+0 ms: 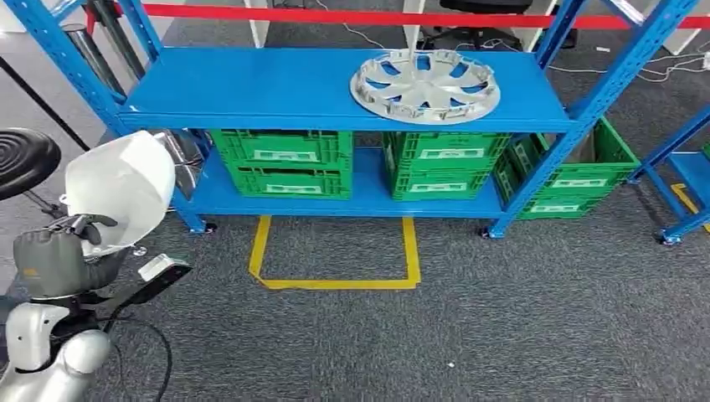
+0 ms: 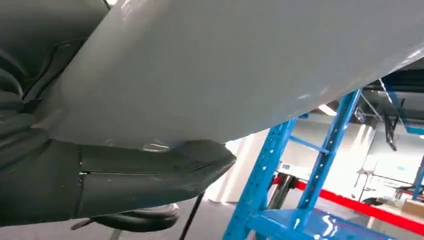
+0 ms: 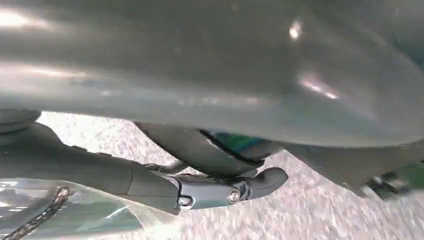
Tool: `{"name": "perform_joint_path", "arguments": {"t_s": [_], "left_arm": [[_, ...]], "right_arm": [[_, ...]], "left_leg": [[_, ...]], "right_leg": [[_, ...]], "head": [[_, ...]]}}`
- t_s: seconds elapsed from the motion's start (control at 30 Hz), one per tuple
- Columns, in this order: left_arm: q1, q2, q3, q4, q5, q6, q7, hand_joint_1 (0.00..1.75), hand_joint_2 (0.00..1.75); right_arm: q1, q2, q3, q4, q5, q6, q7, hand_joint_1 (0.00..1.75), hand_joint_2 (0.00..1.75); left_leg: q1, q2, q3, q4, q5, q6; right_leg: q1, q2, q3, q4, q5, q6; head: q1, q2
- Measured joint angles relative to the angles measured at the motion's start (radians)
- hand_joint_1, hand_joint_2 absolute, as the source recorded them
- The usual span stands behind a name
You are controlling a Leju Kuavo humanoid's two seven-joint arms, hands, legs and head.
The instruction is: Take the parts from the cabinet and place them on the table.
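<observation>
My left hand (image 1: 63, 251) grasps a large white moulded plastic shell part (image 1: 121, 188), dark fingers (image 1: 94, 224) hooked over its lower rim, the part lifted clear of the blue metal shelving rack (image 1: 251, 88) and hanging off that rack's front left corner, above the grey carpet (image 1: 502, 327). From my left wrist, the pale curved underside of the part (image 2: 240, 65) lies right against my thick grey thumb (image 2: 150, 175), which presses up into it.

From my right wrist, my right hand (image 3: 210, 175) has its dark fingers (image 3: 260, 181) stretched out under a smooth grey curved surface (image 3: 210, 65); whether they grip anything I cannot tell.

A silver spoked wheel cover (image 1: 424, 84) lies flat on the rack's top shelf, toward its right end. Green slotted plastic crates (image 1: 289, 162) sit in pairs on the lower shelf. A yellow tape outline (image 1: 335, 268) marks the carpet before the rack's front edge.
</observation>
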Motion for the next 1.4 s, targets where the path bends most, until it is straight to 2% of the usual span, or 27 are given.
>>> {"name": "perform_joint_path", "arguments": {"t_s": [0.03, 0.07, 0.1, 0.2, 0.23, 0.27, 0.33, 0.37, 0.4, 0.47, 0.53, 0.57, 0.6, 0.7, 0.73, 0.83, 0.87, 0.9, 0.97, 1.03, 1.1, 1.13, 1.23, 1.27, 1.3, 1.37, 1.4], "left_arm": [[-0.002, 0.0, 0.0, 0.0, 0.0, 0.0, 0.0, 1.75, 1.75], [-0.004, 0.0, 0.0, 0.0, -0.001, 0.0, 0.001, 1.75, 1.75], [-0.008, 0.0, 0.0, 0.0, -0.002, -0.001, 0.001, 1.75, 1.75], [-0.014, -0.001, -0.001, 0.0, -0.003, -0.002, 0.002, 1.75, 1.75], [-0.013, 0.001, -0.001, 0.0, -0.004, -0.002, 0.002, 1.75, 1.75], [-0.013, 0.002, -0.001, 0.002, -0.004, -0.002, 0.002, 1.75, 1.75], [-0.02, 0.002, -0.002, 0.006, -0.006, -0.002, 0.003, 1.75, 1.75], [-0.022, 0.001, -0.003, 0.009, -0.006, -0.002, 0.004, 1.75, 1.75], [-0.026, 0.0, -0.003, 0.014, -0.008, -0.002, 0.006, 1.75, 1.75], [-0.031, -0.002, -0.008, 0.018, -0.016, -0.006, 0.011, 1.75, 1.75], [-0.037, -0.004, -0.012, 0.021, -0.018, -0.006, 0.013, 1.75, 1.75], [-0.042, -0.005, -0.015, 0.021, -0.019, -0.006, 0.013, 1.75, 1.75], [-0.046, -0.006, -0.017, 0.021, -0.019, -0.006, 0.013, 1.75, 1.75], [-0.048, -0.009, -0.019, 0.025, -0.019, -0.007, 0.013, 1.75, 1.75], [-0.049, -0.012, -0.021, 0.027, -0.019, -0.007, 0.013, 1.75, 1.75], [-0.054, -0.015, -0.025, 0.03, -0.019, -0.008, 0.013, 1.75, 1.75], [-0.054, -0.016, -0.026, 0.032, -0.019, -0.008, 0.014, 1.75, 1.75], [-0.054, -0.017, -0.027, 0.034, -0.019, -0.008, 0.018, 1.75, 1.75], [-0.054, -0.017, -0.029, 0.04, -0.02, -0.008, 0.024, 1.75, 1.75], [-0.054, -0.017, -0.03, 0.042, -0.02, -0.008, 0.03, 1.75, 1.75], [-0.055, -0.018, -0.031, 0.042, -0.02, -0.007, 0.034, 1.75, 1.75], [-0.055, -0.018, -0.031, 0.042, -0.021, -0.007, 0.037, 1.75, 1.75], [-0.052, -0.019, -0.033, 0.042, -0.021, -0.008, 0.042, 1.75, 1.75], [-0.05, -0.019, -0.034, 0.042, -0.021, -0.008, 0.044, 1.75, 1.75], [-0.048, -0.018, -0.034, 0.042, -0.021, -0.008, 0.045, 1.75, 1.75], [-0.047, -0.018, -0.035, 0.042, -0.021, -0.009, 0.046, 1.75, 1.75], [-0.047, -0.018, -0.035, 0.042, -0.021, -0.009, 0.046, 1.75, 1.75]], "right_arm": [[0.0, 0.0, 0.0, 0.0, 0.0, 0.001, 0.0, 0.0, 0.0], [-0.001, -0.001, 0.0, 0.0, -0.001, 0.001, 0.0, 0.0, 0.0], [0.0, -0.001, 0.0, 0.0, -0.002, 0.001, -0.002, 0.0, 0.0], [0.001, 0.0, 0.0, 0.0, -0.004, 0.001, -0.003, 0.0, 0.0], [0.004, 0.001, 0.0, 0.001, -0.004, 0.001, -0.003, 0.0, 0.0], [0.004, 0.0, 0.0, 0.001, -0.006, -0.001, -0.003, 0.0, 0.0], [0.004, 0.0, 0.0, 0.001, -0.01, -0.003, -0.005, 0.0, 0.0], [0.004, 0.0, 0.0, 0.001, -0.014, -0.005, -0.006, 0.0, 0.0], [0.006, 0.0, -0.001, 0.001, -0.017, -0.006, -0.008, 0.0, 0.0], [0.007, 0.0, -0.001, 0.001, -0.021, -0.009, -0.008, 0.0, 0.0], [0.006, 0.0, -0.002, 0.001, -0.022, -0.01, -0.008, 0.0, 0.0], [0.005, 0.0, -0.002, 0.001, -0.023, -0.011, -0.008, 0.0, 0.0], [0.003, 0.0, -0.002, 0.001, -0.024, -0.011, -0.008, 0.0, 0.0], [0.007, 0.0, -0.002, 0.001, -0.024, -0.011, -0.008, 0.0, 0.0], [0.007, 0.0, -0.002, 0.002, -0.025, -0.011, -0.008, 0.0, 0.0], [0.003, -0.001, -0.004, 0.002, -0.027, -0.011, -0.008, 0.0, 0.0], [0.002, -0.001, -0.004, 0.002, -0.028, -0.011, -0.008, 0.0, 0.0], [0.001, -0.001, -0.005, 0.002, -0.028, -0.012, -0.007, 0.0, 0.0], [0.002, -0.001, -0.006, 0.002, -0.028, -0.013, -0.005, 0.0, 0.0], [0.002, -0.001, -0.007, 0.002, -0.027, -0.013, -0.005, 0.0, 0.0], [0.0, -0.001, -0.008, 0.002, -0.026, -0.013, -0.01, 0.0, 0.0], [0.0, 0.0, -0.008, 0.002, -0.026, -0.013, -0.013, 0.0, 0.0], [0.006, 0.0, -0.008, 0.002, -0.026, -0.01, -0.018, 0.0, 0.0], [0.007, -0.001, -0.008, 0.003, -0.026, -0.01, -0.019, 0.0, 0.0], [0.008, -0.001, -0.008, 0.003, -0.027, -0.01, -0.019, 0.0, 0.0], [0.008, -0.001, -0.008, 0.003, -0.027, -0.01, -0.019, 0.0, 0.0], [0.01, -0.001, -0.008, 0.003, -0.027, -0.01, -0.02, 0.0, 0.0]], "left_leg": [[-0.002, -0.001, -0.01, 0.0, 0.01, 0.0], [-0.003, -0.001, -0.015, 0.002, 0.019, -0.003], [-0.006, -0.001, -0.02, 0.003, 0.029, -0.009], [0.002, 0.001, -0.023, -0.013, 0.068, -0.027], [0.003, -0.003, -0.03, -0.009, 0.057, -0.032], [0.002, -0.006, -0.039, 0.013, 0.0, -0.042], [0.011, -0.006, -0.059, 0.146, -0.139, -0.053], [0.014, -0.006, -0.066, 0.217, -0.178, -0.057], [0.016, -0.006, -0.068, 0.277, -0.181, -0.06], [0.021, -0.006, -0.03, 0.284, -0.114, -0.065], [0.025, -0.006, 0.076, 0.143, -0.068, -0.067], [0.027, -0.008, 0.131, 0.061, -0.099, -0.068], [0.02, -0.011, 0.167, -0.003, -0.122, -0.058], [0.014, -0.009, 0.144, 0.003, -0.111, -0.033], [0.023, -0.002, 0.126, -0.005, -0.094, -0.02], [0.02, 0.001, 0.079, -0.004, -0.054, -0.002], [0.019, 0.002, 0.061, -0.003, -0.04, -0.001], [0.018, 0.002, 0.042, -0.002, -0.024, -0.003], [0.016, 0.003, 0.002, 0.0, 0.005, -0.005], [0.015, 0.002, -0.033, 0.003, 0.032, -0.01], [0.012, -0.001, -0.047, 0.01, 0.055, -0.021], [0.013, 0.003, -0.049, 0.006, 0.067, -0.027], [0.016, 0.002, -0.048, -0.022, 0.116, -0.049], [0.02, -0.003, -0.06, -0.015, 0.081, -0.053], [0.02, -0.003, -0.074, 0.027, 0.01, -0.056], [0.021, -0.003, -0.094, 0.17, -0.12, -0.064], [0.021, -0.003, -0.101, 0.249, -0.15, -0.066]], "right_leg": [[0.003, 0.0, 0.056, -0.078, 0.012, -0.01], [0.01, 0.0, 0.123, -0.173, -0.014, -0.022], [0.012, -0.003, 0.185, -0.269, -0.041, -0.024], [0.019, 0.0, 0.157, -0.273, -0.022, -0.027], [0.005, -0.006, 0.145, -0.283, -0.002, -0.035], [0.007, -0.006, 0.131, -0.282, 0.012, -0.041], [0.006, -0.009, 0.104, -0.278, 0.037, -0.047], [0.006, -0.009, 0.093, -0.274, 0.049, -0.046], [0.005, -0.009, 0.071, -0.266, 0.062, -0.045], [0.002, -0.01, 0.025, -0.246, 0.08, -0.04], [-0.002, -0.009, -0.015, -0.221, 0.092, -0.03], [-0.001, -0.007, -0.028, -0.211, 0.096, -0.024], [0.002, -0.005, -0.039, -0.199, 0.101, -0.019], [-0.001, -0.005, -0.053, -0.201, 0.133, 0.001], [-0.004, -0.002, -0.065, -0.197, 0.132, 0.007], [-0.005, -0.001, -0.11, -0.058, -0.043, 0.02], [-0.005, -0.001, -0.12, 0.013, -0.086, 0.023], [-0.005, -0.001, -0.123, 0.073, -0.102, 0.025], [-0.005, -0.001, -0.089, 0.096, -0.044, 0.024], [-0.004, -0.001, 0.012, -0.015, 0.024, 0.015], [0.003, 0.0, 0.173, -0.234, -0.036, 0.005], [0.003, 0.001, 0.181, -0.268, -0.054, -0.002], [0.008, 0.0, 0.147, -0.263, -0.018, -0.024], [0.002, -0.008, 0.13, -0.265, 0.002, -0.034], [0.002, -0.007, 0.114, -0.265, 0.016, -0.043], [0.003, -0.01, 0.085, -0.264, 0.043, -0.046], [0.005, -0.011, 0.072, -0.261, 0.058, -0.047]], "head": [[0.0, 0.0], [-0.002, 0.0], [0.0, 0.0], [0.0, 0.0], [0.001, 0.0], [-0.003, 0.0], [-0.012, 0.0], [-0.013, 0.0], [-0.014, 0.0], [-0.016, 0.0], [-0.016, 0.0], [-0.018, 0.0], [-0.018, 0.0], [-0.018, 0.0], [-0.019, 0.0], [-0.018, 0.0], [-0.019, 0.0], [-0.019, 0.0], [-0.019, 0.0], [-0.019, 0.0], [-0.018, 0.0], [-0.022, 0.0], [-0.02, 0.0], [-0.02, 0.0], [-0.027, 0.0], [-0.032, 0.0], [-0.032, 0.0]]}}
